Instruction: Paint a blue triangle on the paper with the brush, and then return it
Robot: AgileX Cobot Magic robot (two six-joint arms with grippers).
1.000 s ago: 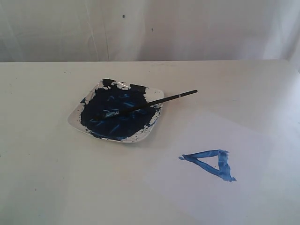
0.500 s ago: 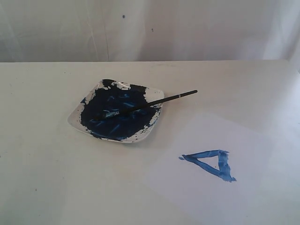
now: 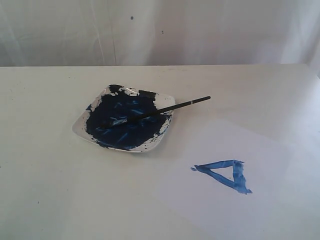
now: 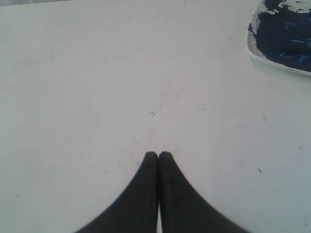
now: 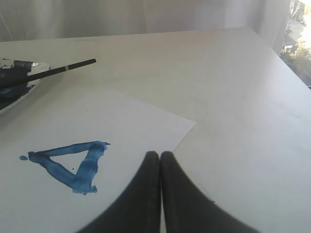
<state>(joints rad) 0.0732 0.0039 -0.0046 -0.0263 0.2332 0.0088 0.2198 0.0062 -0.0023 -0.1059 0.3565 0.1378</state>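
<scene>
The blue triangle [image 3: 225, 174] is painted on the white paper [image 3: 235, 210] at the front right of the table; the right wrist view shows the triangle [image 5: 70, 162] on the paper [image 5: 121, 121] too. The black-handled brush [image 3: 160, 111] lies across the paint-smeared dish [image 3: 125, 119], bristles in the blue paint, handle end sticking out past the rim; its handle [image 5: 60, 69] shows in the right wrist view. No arm appears in the exterior view. My left gripper [image 4: 158, 154] is shut and empty over bare table. My right gripper [image 5: 160, 154] is shut and empty above the paper's edge.
The dish [image 4: 282, 39] sits mid-table, left of the paper. A white curtain hangs behind the table. The table's right edge [image 5: 286, 63] lies well beyond the paper, across bare table.
</scene>
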